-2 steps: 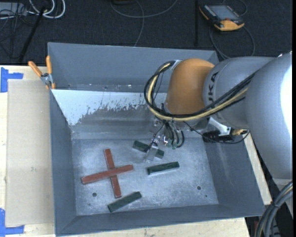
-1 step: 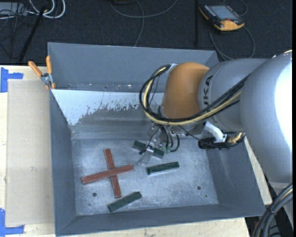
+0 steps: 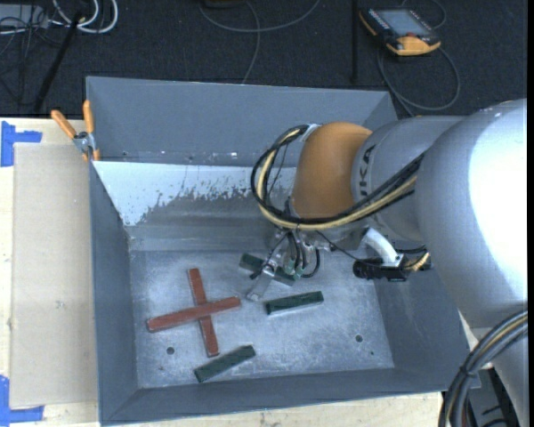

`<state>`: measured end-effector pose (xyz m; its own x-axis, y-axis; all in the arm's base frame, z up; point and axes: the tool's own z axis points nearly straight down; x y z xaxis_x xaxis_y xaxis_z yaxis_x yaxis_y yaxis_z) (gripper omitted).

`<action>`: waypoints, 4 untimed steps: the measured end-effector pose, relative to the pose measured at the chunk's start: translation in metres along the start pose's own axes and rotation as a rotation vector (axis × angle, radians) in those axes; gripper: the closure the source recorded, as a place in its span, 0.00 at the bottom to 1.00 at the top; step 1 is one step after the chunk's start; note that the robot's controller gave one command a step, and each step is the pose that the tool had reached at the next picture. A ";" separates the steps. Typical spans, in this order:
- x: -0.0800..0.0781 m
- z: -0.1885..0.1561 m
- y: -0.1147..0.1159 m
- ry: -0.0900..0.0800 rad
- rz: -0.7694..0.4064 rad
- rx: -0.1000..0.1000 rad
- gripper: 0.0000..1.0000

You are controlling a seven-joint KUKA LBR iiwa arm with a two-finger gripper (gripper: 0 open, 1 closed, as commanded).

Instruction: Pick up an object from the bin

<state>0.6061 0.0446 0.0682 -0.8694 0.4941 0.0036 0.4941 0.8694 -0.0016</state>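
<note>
My gripper [image 3: 255, 275] hangs low over the middle of the bin floor, under the arm's orange cover. Its two fingertips stand apart, open, with a dark green bar between them. Just left and below the fingertips lies a red-brown cross [image 3: 200, 311] made of two flat strips; its right arm ends close to the lower fingertip. Another dark green bar [image 3: 295, 302] lies flat just below and to the right of the fingertips, apart from them.
A third dark green bar [image 3: 224, 363] lies near the bin's front wall, below the cross. The arm and its cables cover the bin's right rear part. Bare floor lies at the left and at the front right.
</note>
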 end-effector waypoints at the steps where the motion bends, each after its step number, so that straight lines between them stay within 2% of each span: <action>1: 0.000 0.000 0.000 -0.002 -0.002 -0.001 0.00; 2: 0.000 -0.001 0.000 -0.003 -0.002 -0.001 1.00; 3: -0.001 -0.036 0.001 -0.006 -0.004 -0.004 1.00; 4: -0.001 -0.036 0.001 -0.004 -0.006 -0.002 1.00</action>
